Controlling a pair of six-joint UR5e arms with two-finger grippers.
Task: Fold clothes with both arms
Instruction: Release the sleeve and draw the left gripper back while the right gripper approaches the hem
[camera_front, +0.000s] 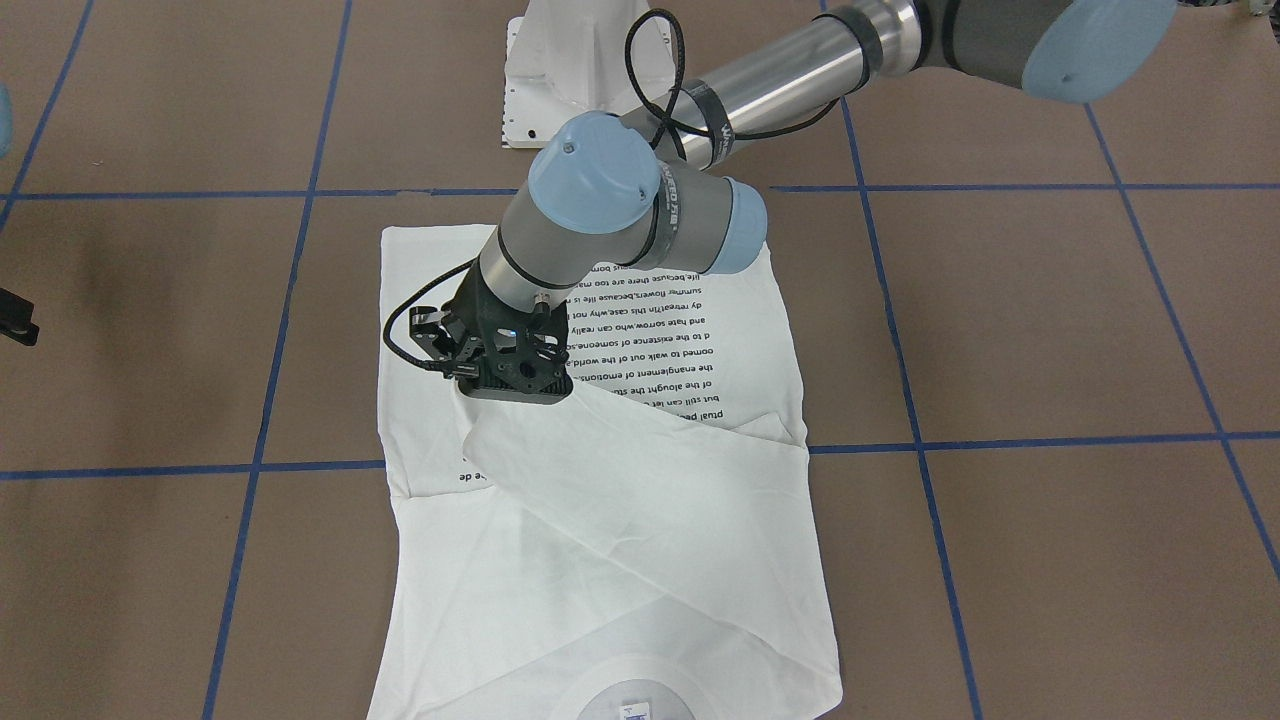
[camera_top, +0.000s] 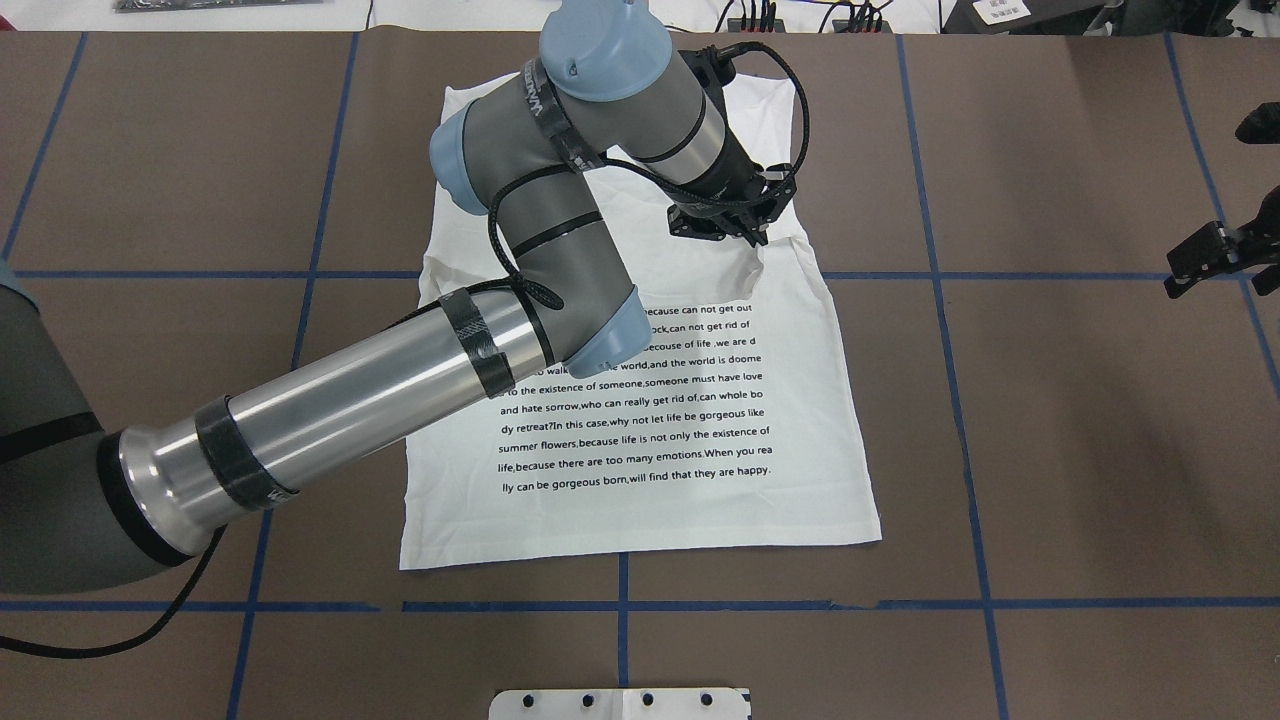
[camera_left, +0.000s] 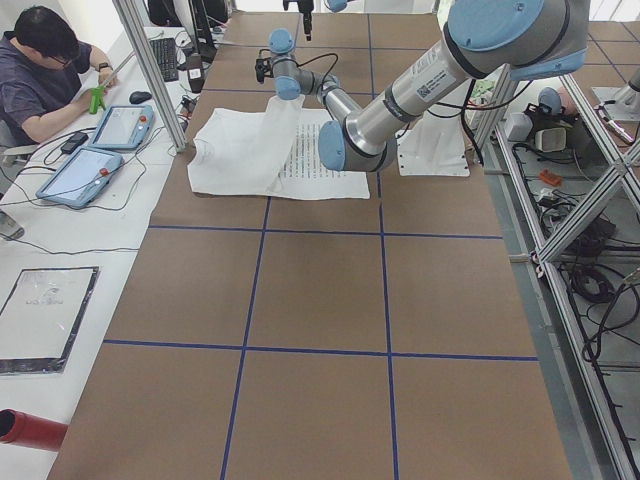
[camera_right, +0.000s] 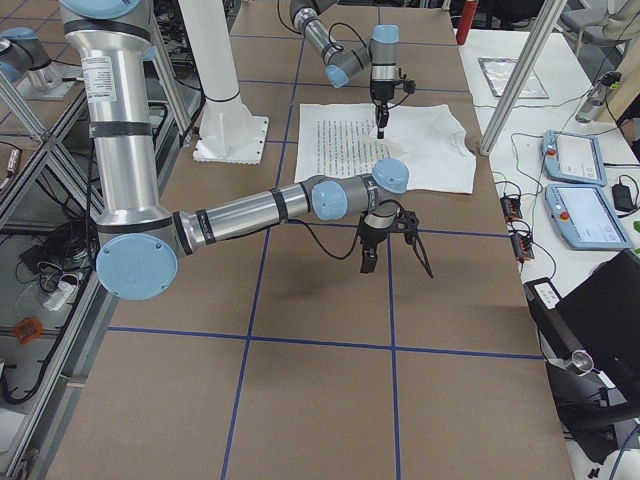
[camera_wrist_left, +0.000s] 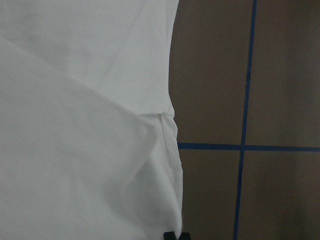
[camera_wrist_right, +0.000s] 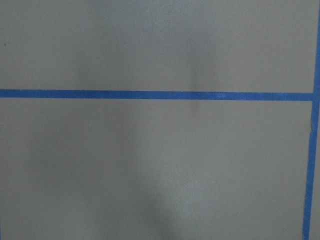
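The white shirt lies flat on the brown table, printed text up, with the neck label at the far end. My left arm reaches across it. The left gripper is shut on a fold of the shirt's plain white fabric and holds it up over the text near the shirt's right edge; the left wrist view shows the pinched cloth. My right gripper is open and empty, well off to the right above bare table; it also shows in the exterior right view.
Blue tape lines grid the table. The white pedestal base stands at the robot's edge. An operator sits beyond the far side with tablets. The right wrist view shows only table and tape.
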